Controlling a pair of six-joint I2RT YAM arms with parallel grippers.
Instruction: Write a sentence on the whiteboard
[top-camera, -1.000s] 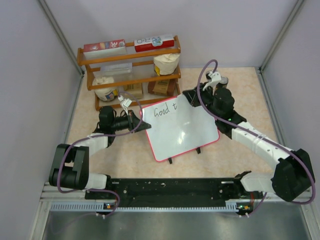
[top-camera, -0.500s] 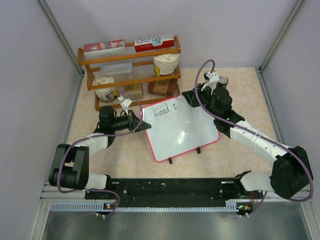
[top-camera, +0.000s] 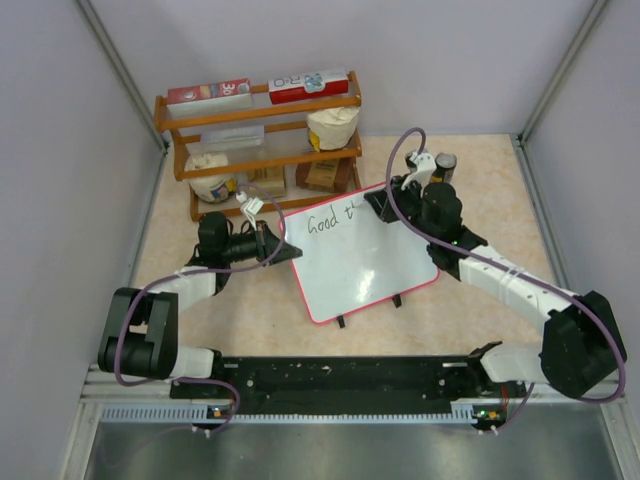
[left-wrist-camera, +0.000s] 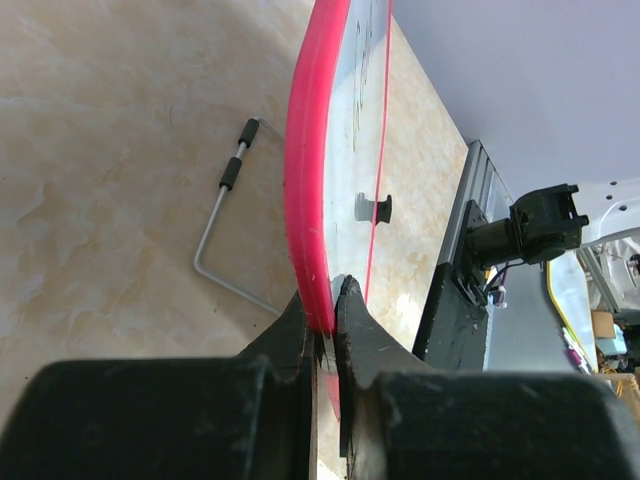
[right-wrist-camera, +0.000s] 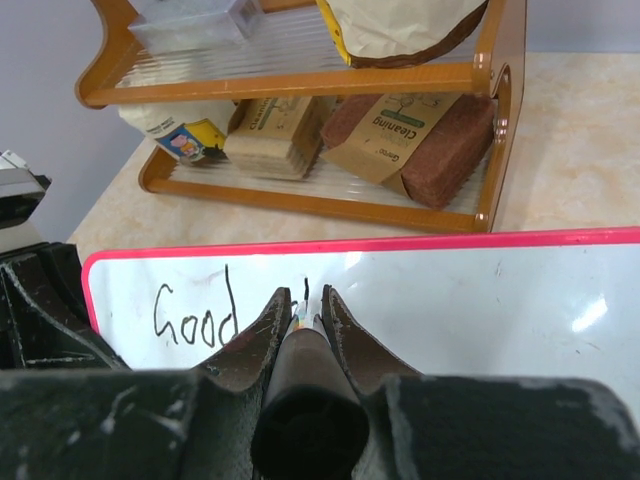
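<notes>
Pinches the left edge of the glossy white red-framed whiteboard (top-camera: 370, 270) in the left gripper (left-wrist-camera: 322, 305), clamps a dark round marker (right-wrist-camera: 300, 375) in the right gripper (right-wrist-camera: 301, 305), tip at the board's top line just right of the black cursive sentence (right-wrist-camera: 195, 312), bare board running on rightward.

The black left jaws pinch a glossy white whiteboard (top-camera: 365, 265) framed red-pink, black writing (top-camera: 330, 217) ahead of the black right jaws' dark marker (right-wrist-camera: 305, 400), beige marbled bench (top-camera: 495, 180) below, orange-brown rack (right-wrist-camera: 300, 82) beyond.
</notes>
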